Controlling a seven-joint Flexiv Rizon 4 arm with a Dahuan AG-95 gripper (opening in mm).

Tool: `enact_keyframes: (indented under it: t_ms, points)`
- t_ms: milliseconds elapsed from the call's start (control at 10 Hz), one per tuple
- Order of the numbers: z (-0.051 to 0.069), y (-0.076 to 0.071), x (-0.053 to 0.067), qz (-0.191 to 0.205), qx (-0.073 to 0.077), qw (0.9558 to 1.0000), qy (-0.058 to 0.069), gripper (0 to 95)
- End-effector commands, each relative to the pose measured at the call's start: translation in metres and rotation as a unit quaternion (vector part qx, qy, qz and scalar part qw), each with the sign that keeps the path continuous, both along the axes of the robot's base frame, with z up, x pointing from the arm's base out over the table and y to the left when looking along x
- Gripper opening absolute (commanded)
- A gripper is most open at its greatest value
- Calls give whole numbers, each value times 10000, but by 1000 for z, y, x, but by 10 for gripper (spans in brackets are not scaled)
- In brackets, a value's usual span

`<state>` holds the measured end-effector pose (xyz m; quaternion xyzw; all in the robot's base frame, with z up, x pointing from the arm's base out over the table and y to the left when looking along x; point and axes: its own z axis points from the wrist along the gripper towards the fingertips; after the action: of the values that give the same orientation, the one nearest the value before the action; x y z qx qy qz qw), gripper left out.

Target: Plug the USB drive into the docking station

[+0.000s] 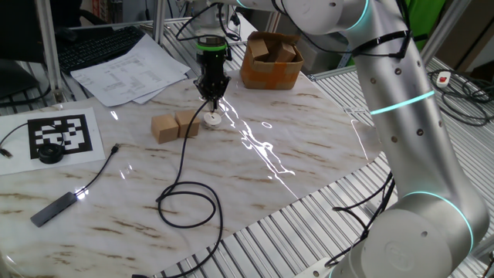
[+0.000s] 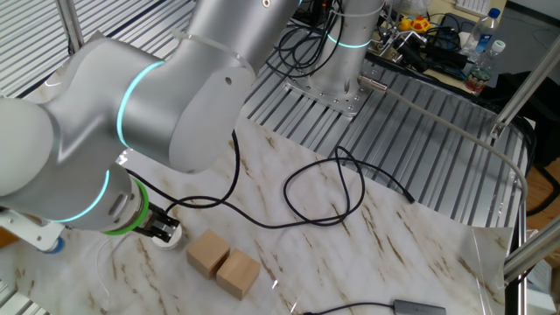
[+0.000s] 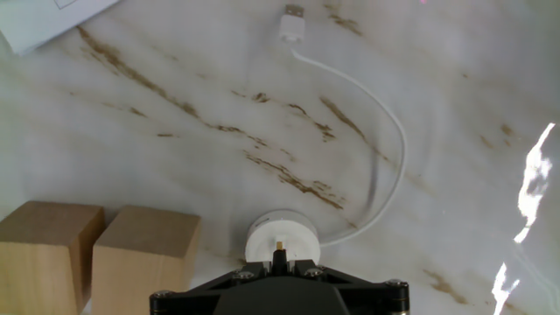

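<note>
Black claw (image 1: 211, 99) points steeply down over the docking station (image 3: 281, 237).

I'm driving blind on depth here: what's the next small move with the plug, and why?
Probably ease straight down. In the hand view the jaws look shut on the USB drive, whose tip sits over the middle of the docking station beside the tan blocks. Whether it is seated I cannot tell.

bright overhead light, white glare streaks on the glossy marble table (image 1: 309, 131); all views sharp.
</note>
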<state>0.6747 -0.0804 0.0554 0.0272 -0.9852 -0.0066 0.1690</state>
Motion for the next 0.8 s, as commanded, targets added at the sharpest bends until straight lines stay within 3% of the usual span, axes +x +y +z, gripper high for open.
enact_keyframes:
  t_ms: [100, 300, 800]
  points:
    - [1, -1, -3, -65, 59, 10000, -10, 0]
    - [1, -1, -3, -79, 119, 9999, -26, 0]
    - [-1, 0, -5, 175, 59, 9998, 4, 0]
